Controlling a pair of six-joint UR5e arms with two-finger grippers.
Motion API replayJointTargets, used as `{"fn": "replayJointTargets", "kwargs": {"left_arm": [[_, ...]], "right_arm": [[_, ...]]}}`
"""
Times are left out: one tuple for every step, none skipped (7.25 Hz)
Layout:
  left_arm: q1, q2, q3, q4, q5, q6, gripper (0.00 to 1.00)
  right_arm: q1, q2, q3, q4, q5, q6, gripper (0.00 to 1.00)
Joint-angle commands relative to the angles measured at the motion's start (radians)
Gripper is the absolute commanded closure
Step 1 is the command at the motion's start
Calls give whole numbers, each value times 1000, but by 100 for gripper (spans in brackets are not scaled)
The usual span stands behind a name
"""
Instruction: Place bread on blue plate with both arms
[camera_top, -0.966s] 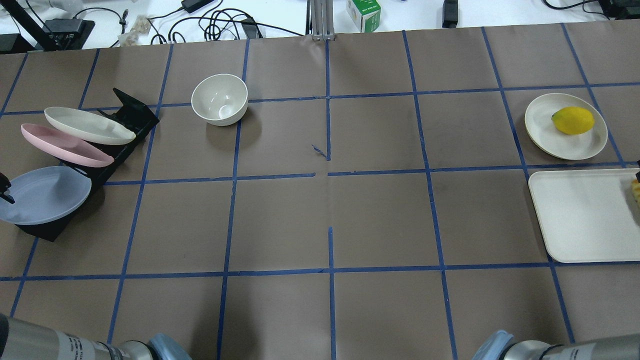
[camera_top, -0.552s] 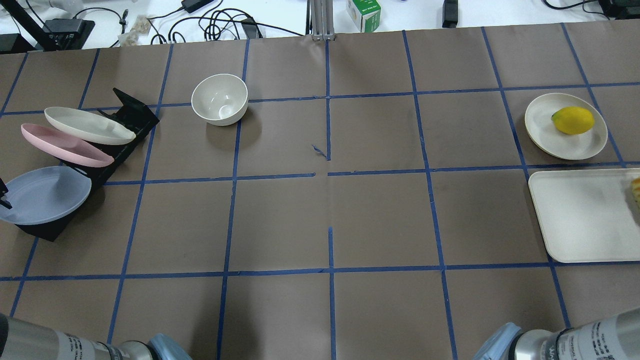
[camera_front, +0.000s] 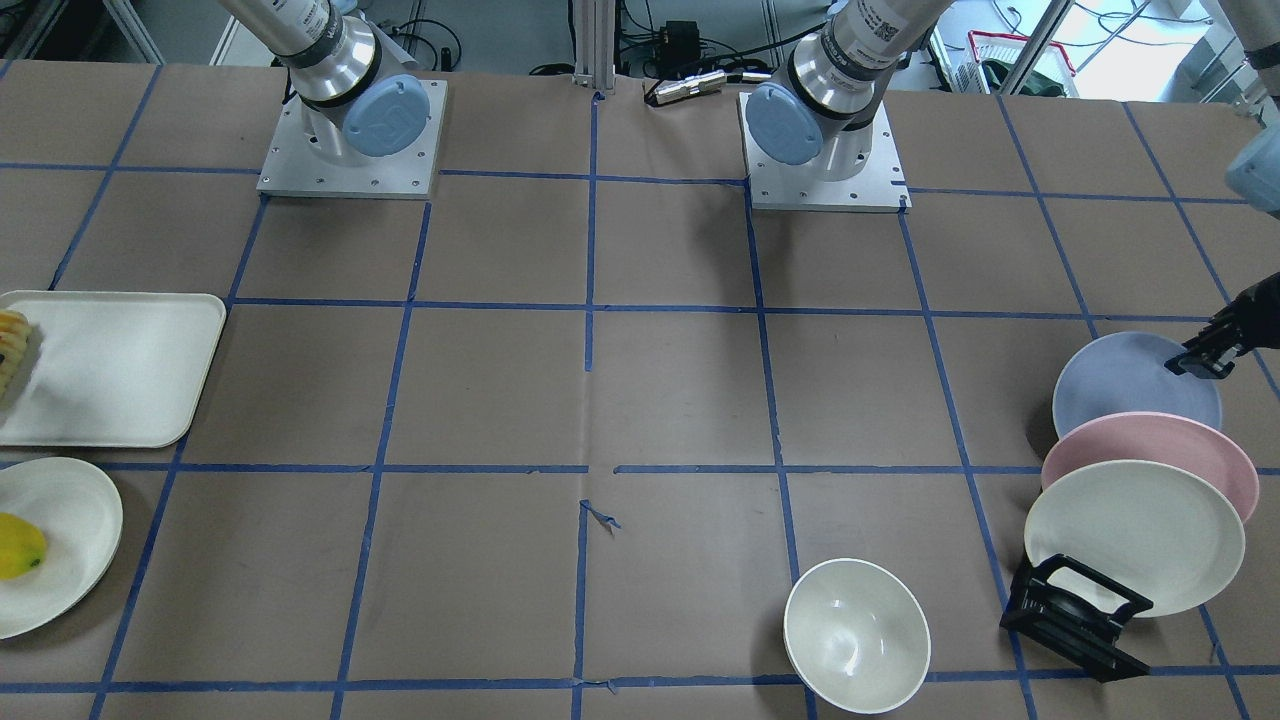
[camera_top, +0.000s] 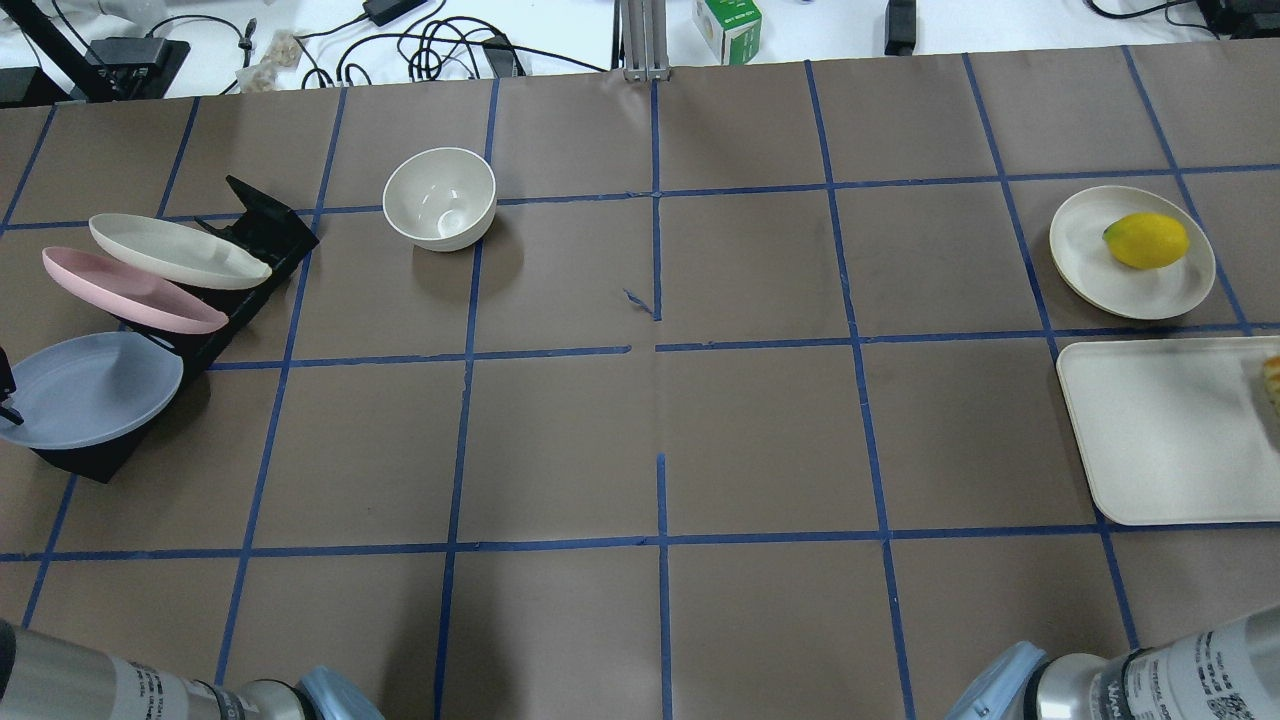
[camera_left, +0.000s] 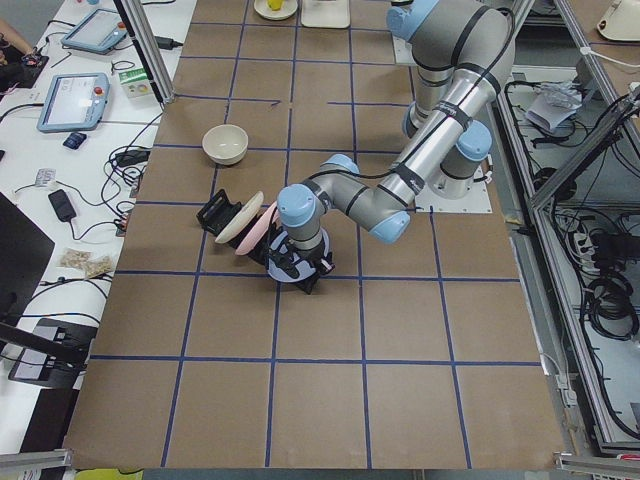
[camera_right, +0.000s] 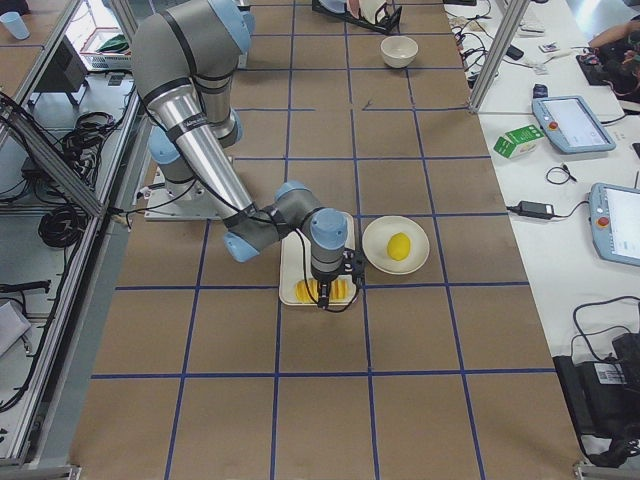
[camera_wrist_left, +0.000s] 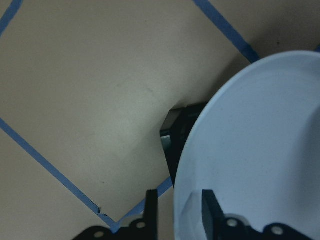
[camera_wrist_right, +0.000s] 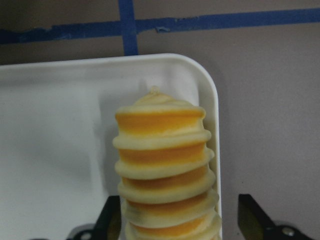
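The blue plate (camera_top: 90, 390) leans in the nearest slot of a black rack (camera_top: 250, 240). My left gripper (camera_wrist_left: 177, 215) is open, with one finger on each side of the plate's rim (camera_wrist_left: 260, 150); it also shows at the plate's edge in the front view (camera_front: 1205, 355). The bread (camera_wrist_right: 162, 165), an orange-and-pale-yellow ridged loaf, lies on the white tray (camera_top: 1160, 430) against its rim. My right gripper (camera_wrist_right: 177, 220) is open, with a finger on each side of the loaf and a gap on the right side. Only the loaf's end (camera_top: 1272, 385) shows in the overhead view.
A pink plate (camera_top: 130, 292) and a cream plate (camera_top: 175, 252) lean in the same rack behind the blue one. A white bowl (camera_top: 440, 198) stands at the back left of centre. A yellow fruit (camera_top: 1145, 240) lies on a cream plate beyond the tray.
My left gripper has moved slightly down at the blue plate's rim. My right arm has shifted, and its gripper tip no longer shows at the overhead view's right edge. The bread has not moved.
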Motion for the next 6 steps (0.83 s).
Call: {"fn": "replayJointTargets", "kwargs": {"left_arm": [[0, 0, 8, -2, 3, -17, 100], [1, 2, 11, -2, 6, -14, 100], [1, 5, 13, -5, 9, -12, 100], [3, 20, 14, -7, 9, -12, 100], [7, 36, 17, -34, 9, -9, 100], [19, 52, 52, -74, 13, 3, 100]], "right_arm": [[0, 0, 1, 13, -2, 8, 94], [0, -5, 1, 16, -4, 8, 100], [0, -17, -6, 39, -11, 4, 100], [4, -46, -13, 80, -11, 7, 100], [10, -95, -12, 116, -10, 8, 100], [23, -142, -10, 171, 1, 40, 100]]}}
